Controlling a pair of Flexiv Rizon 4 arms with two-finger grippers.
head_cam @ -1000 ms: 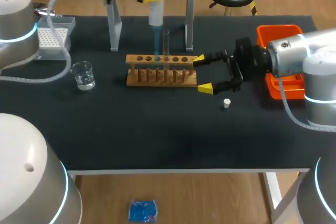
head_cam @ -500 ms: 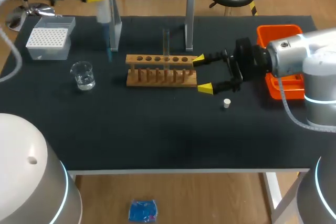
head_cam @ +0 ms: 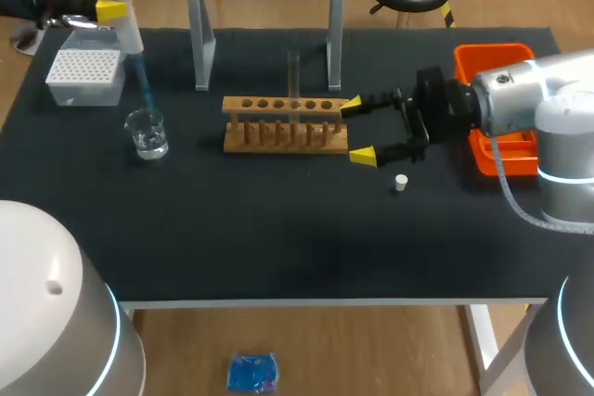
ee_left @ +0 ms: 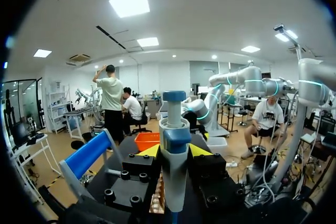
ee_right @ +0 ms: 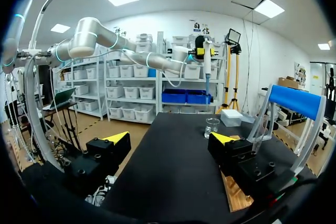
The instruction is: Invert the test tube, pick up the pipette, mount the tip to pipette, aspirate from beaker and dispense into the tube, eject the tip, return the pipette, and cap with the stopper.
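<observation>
At table's 10 o'clock corner, head view: left gripper [head_cam: 115, 9] clenched on the pipette [head_cam: 127, 27], whose blue tip [head_cam: 144, 85] hangs just above the beaker [head_cam: 147, 132]; tip box [head_cam: 85, 74] just beside, at the beaker's 11. Rack [head_cam: 286, 124] sits mid-table with the test tube [head_cam: 293, 76] upright in it. Right gripper [head_cam: 357, 130] is at the rack's 3 o'clock end, fingers spread, holding nothing. Stopper [head_cam: 401, 183] lies at that gripper's 5, orange bin [head_cam: 492, 57] at its 2. Left wrist view: pipette [ee_left: 174, 145] pinched between both yellow tips of the gripper [ee_left: 174, 151]. Right wrist view: gripper [ee_right: 170, 138] released, bare table [ee_right: 168, 182] between its fingers; rack [ee_right: 236, 195] beside one finger; beaker [ee_right: 211, 127] well ahead, pipette [ee_right: 207, 64] above it.
</observation>
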